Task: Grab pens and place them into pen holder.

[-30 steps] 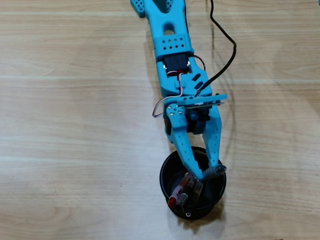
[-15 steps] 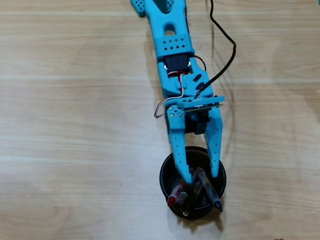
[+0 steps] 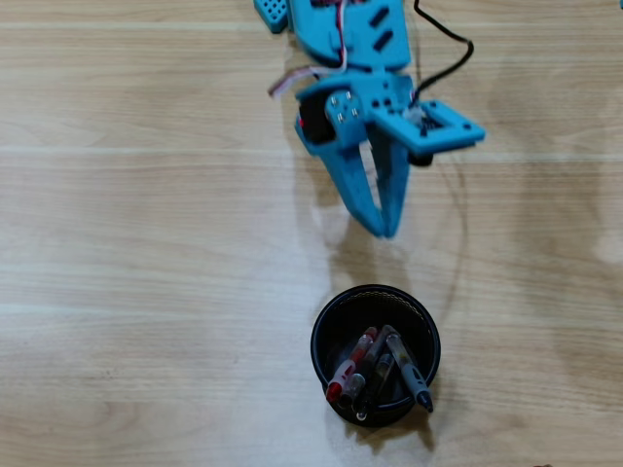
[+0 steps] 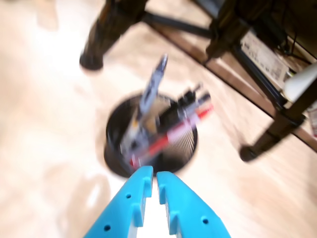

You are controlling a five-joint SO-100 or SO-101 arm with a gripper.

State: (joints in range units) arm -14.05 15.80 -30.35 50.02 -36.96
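Note:
A black round pen holder [image 3: 323, 331] stands on the wooden table in the overhead view, with several pens [image 3: 375, 375] leaning inside it, red, black and grey. My blue gripper [image 3: 385, 231] hangs above the table just behind the holder, its tips pointing at it, jaws nearly together and empty. In the wrist view the gripper [image 4: 155, 175] enters from the bottom, its tips at the near rim of the holder [image 4: 113, 144], and the pens [image 4: 171, 131] stick up out of it, blurred.
The blue arm [image 3: 350, 49] and a black cable [image 3: 443, 53] sit at the top of the overhead view. In the wrist view dark furniture legs [image 4: 106, 34] and a frame [image 4: 267, 89] stand on the table beyond the holder.

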